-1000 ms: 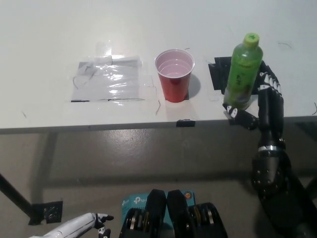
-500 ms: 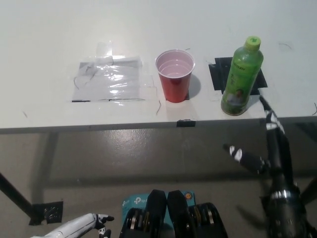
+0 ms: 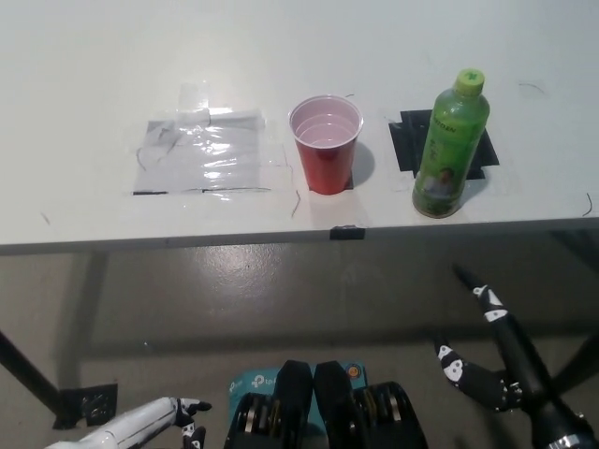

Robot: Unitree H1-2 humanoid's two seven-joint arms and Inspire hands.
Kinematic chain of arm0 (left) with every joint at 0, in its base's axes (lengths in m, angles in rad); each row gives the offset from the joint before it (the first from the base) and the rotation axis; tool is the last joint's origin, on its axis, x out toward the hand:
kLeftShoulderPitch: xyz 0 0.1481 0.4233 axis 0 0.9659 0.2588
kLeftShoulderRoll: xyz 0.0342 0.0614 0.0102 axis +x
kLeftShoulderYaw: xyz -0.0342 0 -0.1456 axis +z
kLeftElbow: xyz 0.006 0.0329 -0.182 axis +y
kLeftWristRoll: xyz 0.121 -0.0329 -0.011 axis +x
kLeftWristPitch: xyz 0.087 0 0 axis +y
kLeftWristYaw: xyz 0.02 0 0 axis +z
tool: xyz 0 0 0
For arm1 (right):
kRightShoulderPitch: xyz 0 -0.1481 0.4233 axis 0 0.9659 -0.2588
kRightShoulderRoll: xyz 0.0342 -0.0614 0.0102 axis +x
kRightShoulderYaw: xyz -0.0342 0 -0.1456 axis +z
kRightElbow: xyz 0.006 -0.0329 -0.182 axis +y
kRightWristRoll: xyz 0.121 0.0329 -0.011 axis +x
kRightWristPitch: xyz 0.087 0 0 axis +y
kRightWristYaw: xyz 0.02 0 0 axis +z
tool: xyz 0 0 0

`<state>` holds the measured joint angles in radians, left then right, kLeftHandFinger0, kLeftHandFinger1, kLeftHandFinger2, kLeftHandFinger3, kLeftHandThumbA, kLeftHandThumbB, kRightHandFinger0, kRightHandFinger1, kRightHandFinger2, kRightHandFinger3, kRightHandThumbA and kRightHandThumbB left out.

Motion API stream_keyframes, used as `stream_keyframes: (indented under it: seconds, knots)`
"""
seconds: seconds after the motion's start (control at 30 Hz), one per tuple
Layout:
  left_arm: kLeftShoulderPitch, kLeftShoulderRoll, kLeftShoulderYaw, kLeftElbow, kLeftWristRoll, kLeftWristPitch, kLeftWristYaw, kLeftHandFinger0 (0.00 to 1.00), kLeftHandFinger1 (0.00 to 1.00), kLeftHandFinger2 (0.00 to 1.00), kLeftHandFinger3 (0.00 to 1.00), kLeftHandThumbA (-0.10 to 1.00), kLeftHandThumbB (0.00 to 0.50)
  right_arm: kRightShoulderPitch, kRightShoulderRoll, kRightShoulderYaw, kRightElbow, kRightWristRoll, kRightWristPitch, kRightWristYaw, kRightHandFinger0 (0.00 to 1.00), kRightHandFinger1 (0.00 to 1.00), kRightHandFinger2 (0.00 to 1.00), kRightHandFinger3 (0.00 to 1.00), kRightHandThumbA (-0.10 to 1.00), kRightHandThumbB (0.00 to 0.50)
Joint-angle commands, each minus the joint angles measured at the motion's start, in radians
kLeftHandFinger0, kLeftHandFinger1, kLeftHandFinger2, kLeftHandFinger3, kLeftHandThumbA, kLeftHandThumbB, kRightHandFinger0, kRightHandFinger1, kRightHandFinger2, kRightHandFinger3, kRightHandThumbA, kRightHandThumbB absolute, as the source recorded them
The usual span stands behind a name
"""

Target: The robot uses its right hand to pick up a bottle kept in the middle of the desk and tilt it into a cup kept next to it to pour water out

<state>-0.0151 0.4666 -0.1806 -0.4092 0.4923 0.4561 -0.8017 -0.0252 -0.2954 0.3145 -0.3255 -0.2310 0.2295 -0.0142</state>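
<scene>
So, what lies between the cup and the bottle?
Head view: only bare desk and the edge of a black tape patch between the cup and the bottle.

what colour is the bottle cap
Bright green, matching the bottle; the cap shows clearly in the head view.

The white left hand [image 3: 173, 418] is cut off by the bottom edge at the lower left, and its fingers are too small to read as spread or closed. The black right hand [image 3: 491, 360] runs off the bottom right corner at the wrist. The table [image 3: 84, 56] continues past the top and both sides. The print on the green bottle [image 3: 449, 145] label is too small to read.
</scene>
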Motion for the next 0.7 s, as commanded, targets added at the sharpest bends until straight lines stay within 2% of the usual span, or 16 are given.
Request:
stream_keyframes:
  seconds: [0.0,0.13,0.2,0.23,0.3,0.37,0.4,0.6,0.67]
  knots:
    - [-0.029,0.019,-0.001,-0.024,0.019,0.014,0.012,1.0,1.0,1.0,1.0,1.0,0.398,-0.048,-0.042,0.022,-0.046,0.047,-0.051,0.14,1.0,1.0,1.0,1.0,0.43,0.292]
    - [-0.032,0.014,0.007,-0.016,-0.005,0.014,0.015,1.0,1.0,1.0,1.0,1.0,0.414,-0.054,-0.042,0.018,-0.029,0.045,-0.07,0.152,1.0,1.0,1.0,1.0,0.37,0.298]
    - [-0.029,0.006,0.024,-0.014,-0.01,0.014,0.005,1.0,1.0,1.0,1.0,1.0,0.424,-0.058,-0.04,0.014,-0.03,0.041,-0.067,0.161,1.0,1.0,1.0,1.0,0.36,0.281]
    - [-0.029,0.007,0.022,-0.015,-0.007,0.014,0.009,1.0,1.0,1.0,1.0,1.0,0.422,-0.058,-0.039,0.012,-0.029,0.041,-0.069,0.164,1.0,1.0,1.0,1.0,0.35,0.273]
    - [-0.037,0.012,0.021,-0.018,-0.013,0.014,0.017,1.0,1.0,1.0,1.0,1.0,0.381,-0.06,-0.033,0.004,-0.023,0.035,-0.073,0.166,1.0,1.0,1.0,1.0,0.33,0.268]
    - [-0.043,0.018,0.014,-0.017,-0.019,0.014,0.016,1.0,1.0,1.0,1.0,1.0,0.378,-0.058,-0.028,-0.001,-0.024,0.033,-0.069,0.167,1.0,1.0,1.0,1.0,0.32,0.268]
    - [-0.049,0.019,0.014,-0.012,-0.018,0.014,0.009,1.0,1.0,1.0,1.0,1.0,0.397,-0.052,-0.024,-0.002,-0.032,0.026,-0.06,0.166,1.0,1.0,1.0,1.0,0.31,0.262]
    - [-0.052,0.025,0.01,-0.021,-0.035,0.014,0.001,1.0,1.0,1.0,1.0,1.0,0.361,-0.042,-0.03,-0.003,-0.054,0.002,-0.013,0.188,1.0,1.0,1.0,1.0,0.32,0.244]
    - [-0.058,0.026,0.012,-0.022,-0.03,0.014,-0.003,1.0,1.0,1.0,1.0,1.0,0.366,-0.05,-0.032,-0.002,-0.053,-0.004,-0.008,0.196,1.0,1.0,1.0,1.0,0.32,0.233]
